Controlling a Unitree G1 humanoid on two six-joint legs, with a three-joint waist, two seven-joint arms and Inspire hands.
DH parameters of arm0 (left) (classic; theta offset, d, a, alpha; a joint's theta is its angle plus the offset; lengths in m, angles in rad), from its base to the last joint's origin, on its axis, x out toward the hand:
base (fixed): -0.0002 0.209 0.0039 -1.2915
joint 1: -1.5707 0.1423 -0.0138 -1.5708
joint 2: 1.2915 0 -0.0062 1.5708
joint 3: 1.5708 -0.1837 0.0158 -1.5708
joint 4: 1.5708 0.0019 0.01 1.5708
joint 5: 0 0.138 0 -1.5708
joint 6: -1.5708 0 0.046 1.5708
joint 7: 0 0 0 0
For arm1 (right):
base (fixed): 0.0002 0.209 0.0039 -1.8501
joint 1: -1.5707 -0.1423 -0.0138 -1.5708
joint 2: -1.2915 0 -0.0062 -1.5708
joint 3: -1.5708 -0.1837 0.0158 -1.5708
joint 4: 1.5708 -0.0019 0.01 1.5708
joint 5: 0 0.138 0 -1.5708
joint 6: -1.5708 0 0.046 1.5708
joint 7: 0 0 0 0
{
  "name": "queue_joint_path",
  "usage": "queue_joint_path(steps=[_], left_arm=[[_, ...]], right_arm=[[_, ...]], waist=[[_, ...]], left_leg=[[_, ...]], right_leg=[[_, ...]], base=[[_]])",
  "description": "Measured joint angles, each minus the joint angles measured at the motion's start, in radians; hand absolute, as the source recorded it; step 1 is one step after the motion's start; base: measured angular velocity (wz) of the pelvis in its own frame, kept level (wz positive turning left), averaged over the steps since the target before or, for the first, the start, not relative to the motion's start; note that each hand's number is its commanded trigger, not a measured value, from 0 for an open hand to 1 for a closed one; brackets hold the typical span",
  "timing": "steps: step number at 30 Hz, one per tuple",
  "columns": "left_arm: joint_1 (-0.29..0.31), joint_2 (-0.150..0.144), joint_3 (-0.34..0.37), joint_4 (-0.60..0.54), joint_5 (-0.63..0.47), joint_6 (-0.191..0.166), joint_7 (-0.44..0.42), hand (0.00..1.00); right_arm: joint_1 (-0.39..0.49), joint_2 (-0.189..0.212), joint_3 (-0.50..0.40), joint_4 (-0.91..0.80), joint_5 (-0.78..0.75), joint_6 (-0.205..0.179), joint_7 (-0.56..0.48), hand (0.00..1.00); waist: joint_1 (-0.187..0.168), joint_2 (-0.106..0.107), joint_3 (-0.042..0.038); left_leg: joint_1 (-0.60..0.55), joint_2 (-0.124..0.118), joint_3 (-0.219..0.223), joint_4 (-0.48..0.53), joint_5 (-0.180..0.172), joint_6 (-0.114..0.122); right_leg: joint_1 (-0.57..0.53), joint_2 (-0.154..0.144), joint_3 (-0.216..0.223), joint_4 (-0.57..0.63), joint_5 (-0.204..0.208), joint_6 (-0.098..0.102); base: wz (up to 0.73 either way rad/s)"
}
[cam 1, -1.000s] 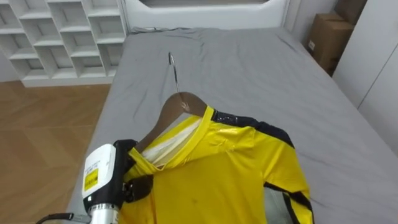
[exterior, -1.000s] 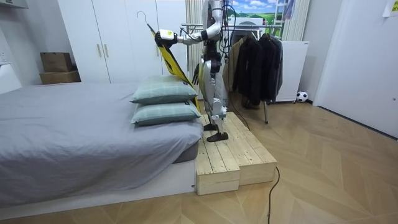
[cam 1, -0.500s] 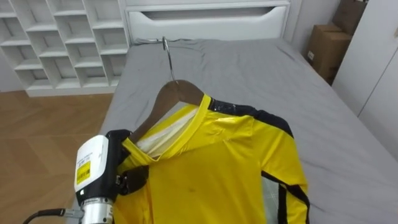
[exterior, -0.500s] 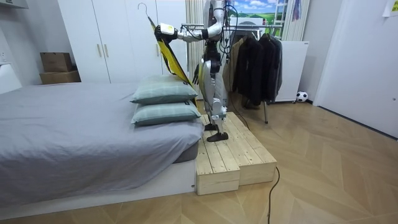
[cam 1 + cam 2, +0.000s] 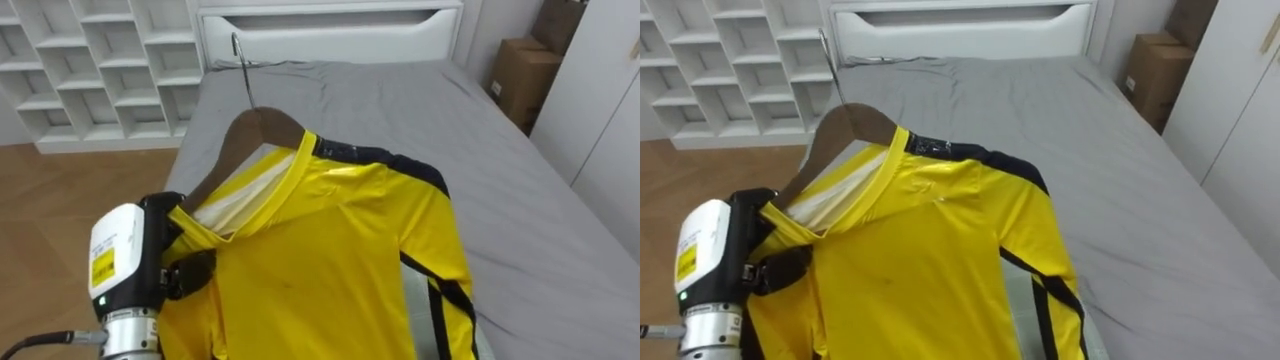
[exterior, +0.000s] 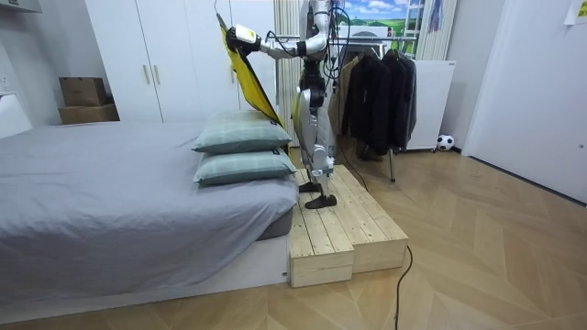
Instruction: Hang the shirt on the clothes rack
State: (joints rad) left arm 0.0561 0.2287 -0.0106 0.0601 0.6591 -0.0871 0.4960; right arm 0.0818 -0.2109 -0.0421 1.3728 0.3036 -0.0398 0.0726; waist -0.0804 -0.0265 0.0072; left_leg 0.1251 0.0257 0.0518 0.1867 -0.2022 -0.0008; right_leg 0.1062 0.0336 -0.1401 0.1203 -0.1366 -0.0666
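Note:
A yellow shirt (image 5: 320,250) with black trim hangs on a wooden hanger (image 5: 250,130) whose metal hook (image 5: 240,60) points up and away from me. My left hand (image 5: 185,275) is at the lower left, fingers curled round the hanger's left end and the shirt's shoulder. In the room view I stand on a wooden platform (image 6: 339,229) beside the bed. My left hand (image 6: 240,35) is raised in front of me there, and the shirt (image 6: 246,78) hangs down from it. My right hand (image 6: 295,105) hangs by my hip.
Below the shirt lies the grey bed (image 5: 420,110), with two pillows (image 6: 240,137) at the end near me. A clothes rail (image 6: 367,37) with dark garments (image 6: 371,92) stands behind me. White shelves (image 5: 90,70) and a cardboard box (image 5: 515,65) flank the bed's far end.
My left arm has lifted the hanger and shirt higher. In the eye view the hanger has shifted to the left.

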Motion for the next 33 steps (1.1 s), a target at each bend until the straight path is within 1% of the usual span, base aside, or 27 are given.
queue_joint_path(steps=[2,3,5,6,7,10,11,13,16,17,19,20,22,23,25,27,29,30,33], left_arm=[[0.0,0.008,0.01,-0.014,-0.001,-0.005,0.006,1.0],[0.002,0.015,0.009,-0.015,-0.002,-0.01,0.016,1.0],[0.01,0.017,0.009,-0.014,-0.002,-0.011,0.023,1.0],[0.011,0.018,0.009,-0.014,-0.002,-0.011,0.023,1.0],[0.012,0.02,0.009,-0.014,-0.002,-0.011,0.024,1.0],[0.016,0.024,0.007,-0.006,-0.003,-0.011,0.037,1.0],[0.018,0.024,0.007,-0.007,-0.002,-0.011,0.038,1.0],[0.026,0.024,0.007,-0.007,-0.003,-0.01,0.045,1.0],[0.027,0.024,0.007,-0.007,-0.003,-0.01,0.045,1.0],[0.027,0.024,0.007,-0.007,-0.004,-0.01,0.044,1.0],[0.028,0.024,0.008,-0.011,-0.019,-0.007,0.043,1.0],[0.028,0.024,0.008,-0.012,-0.019,-0.007,0.043,1.0],[0.028,0.024,0.007,-0.013,-0.019,-0.006,0.043,1.0],[0.028,0.024,0.008,-0.013,-0.02,-0.006,0.042,1.0],[0.028,0.024,0.008,-0.014,-0.019,-0.006,0.042,1.0],[0.028,0.023,0.008,-0.014,-0.02,-0.005,0.042,1.0],[0.028,0.019,0.008,-0.014,-0.019,-0.003,0.041,1.0],[0.028,0.014,0.008,-0.015,-0.019,-0.003,0.038,1.0],[0.028,0.014,0.009,-0.023,-0.02,0.002,0.024,1.0]], right_arm=[[-0.001,-0.009,-0.033,-0.005,-0.051,0.0,-0.028,0.0],[-0.002,-0.013,-0.048,-0.02,-0.084,0.006,-0.053,0.0],[-0.004,-0.019,-0.066,-0.062,-0.142,0.014,-0.092,0.0],[-0.011,-0.024,-0.081,-0.087,-0.189,0.015,-0.117,0.0],[-0.022,-0.032,-0.086,-0.112,-0.245,0.016,-0.143,0.0],[-0.042,-0.052,-0.091,-0.189,-0.33,0.011,-0.207,0.0],[-0.04,-0.052,-0.097,-0.214,-0.352,0.013,-0.221,0.0],[-0.04,-0.05,-0.101,-0.324,-0.435,0.014,-0.267,0.0],[-0.041,-0.05,-0.102,-0.445,-0.517,0.013,-0.312,0.0],[-0.041,-0.05,-0.102,-0.466,-0.535,0.013,-0.319,0.0],[-0.03,-0.05,-0.103,-0.583,-0.626,0.011,-0.343,0.0],[-0.029,-0.05,-0.103,-0.612,-0.641,0.01,-0.349,0.0],[-0.027,-0.05,-0.103,-0.723,-0.694,0.008,-0.369,0.0],[-0.024,-0.05,-0.103,-0.754,-0.706,0.008,-0.373,0.0],[0.002,-0.05,-0.102,-0.888,-0.782,0.008,-0.384,0.0],[0.021,-0.05,-0.1,-0.978,-0.819,0.005,-0.386,0.0],[0.023,-0.049,-0.1,-1.029,-0.854,0.006,-0.388,0.0],[0.029,-0.048,-0.099,-1.06,-0.87,0.006,-0.388,0.0],[0.043,-0.045,-0.099,-1.123,-0.923,0.007,-0.388,0.0]], waist=[[-0.002,-0.006,0.0017],[0.0,-0.011,0.0015],[0.001,-0.018,-0.0012],[0.001,-0.024,-0.0042],[0.003,-0.028,-0.0045],[0.003,-0.031,-0.0052],[0.004,-0.031,-0.0057],[0.006,-0.027,-0.0059],[0.01,-0.024,-0.0073],[0.009,-0.024,-0.0077],[0.008,-0.021,-0.0088],[0.007,-0.021,-0.009],[0.007,-0.02,-0.0098],[0.008,-0.019,-0.0099],[0.009,-0.018,-0.0103],[0.012,-0.017,-0.0103],[0.012,-0.016,-0.0104],[0.015,-0.016,-0.0106],[0.03,-0.013,-0.0106]], left_leg=[[0.003,0.0,-0.001,0.0,0.0,0.0],[0.007,0.0,-0.001,-0.002,0.0,0.0],[0.008,0.0,-0.002,-0.004,0.0,0.0],[0.008,-0.001,-0.003,-0.004,0.0,0.0],[0.008,0.0,0.0,-0.004,0.0,0.0],[0.008,-0.001,0.0,-0.004,0.0,0.0],[0.007,-0.001,0.001,-0.004,0.0,0.0],[0.004,-0.001,0.001,-0.005,0.0,0.0],[0.008,0.0,0.001,-0.005,0.0,0.0],[0.009,0.0,0.001,-0.005,0.0,0.0],[0.011,0.0,0.0,-0.005,0.0,0.0],[0.011,0.0,0.0,-0.005,0.0,0.0],[0.008,0.0,0.002,-0.004,0.0,0.0],[0.008,0.0,0.002,-0.004,0.0,0.0],[0.008,0.0,0.002,-0.005,0.0,0.0],[0.009,0.0,0.004,-0.005,0.0,0.0],[0.011,0.0,0.004,-0.006,0.0,0.0],[0.011,0.0,0.004,-0.006,0.0,0.0],[0.017,0.001,0.01,-0.015,0.0,0.0]], right_leg=[[0.002,0.0,0.0,0.001,0.0,0.0],[0.002,0.0,0.001,0.006,-0.001,-0.001],[-0.002,-0.001,0.001,0.015,-0.006,-0.001],[-0.003,-0.001,0.001,0.015,-0.006,-0.001],[-0.005,-0.001,0.001,0.019,-0.006,-0.001],[-0.003,-0.001,0.0,0.019,-0.006,0.0],[-0.003,-0.002,0.0,0.019,-0.006,0.0],[-0.004,-0.002,0.001,0.019,-0.006,0.0],[-0.005,-0.002,0.001,0.024,-0.006,0.0],[-0.005,-0.002,0.001,0.025,-0.006,0.0],[-0.006,-0.002,-0.001,0.031,-0.005,0.0],[-0.006,-0.002,-0.001,0.032,-0.005,0.0],[-0.009,-0.003,0.0,0.032,-0.006,0.0],[-0.009,-0.003,0.0,0.032,-0.006,0.0],[-0.009,-0.003,0.0,0.032,-0.006,0.0],[-0.01,-0.003,0.002,0.033,-0.006,0.0],[-0.009,-0.003,0.001,0.033,-0.006,0.0],[-0.009,-0.003,0.001,0.033,-0.006,0.0],[-0.01,-0.003,0.003,0.033,-0.006,0.0]], base=[[-0.02],[-0.05],[-0.02],[0.0],[0.0],[0.0],[0.0],[0.0],[0.0],[0.0],[0.0],[0.0],[0.0],[0.0],[0.0],[0.0],[0.0],[0.0],[-0.04]])
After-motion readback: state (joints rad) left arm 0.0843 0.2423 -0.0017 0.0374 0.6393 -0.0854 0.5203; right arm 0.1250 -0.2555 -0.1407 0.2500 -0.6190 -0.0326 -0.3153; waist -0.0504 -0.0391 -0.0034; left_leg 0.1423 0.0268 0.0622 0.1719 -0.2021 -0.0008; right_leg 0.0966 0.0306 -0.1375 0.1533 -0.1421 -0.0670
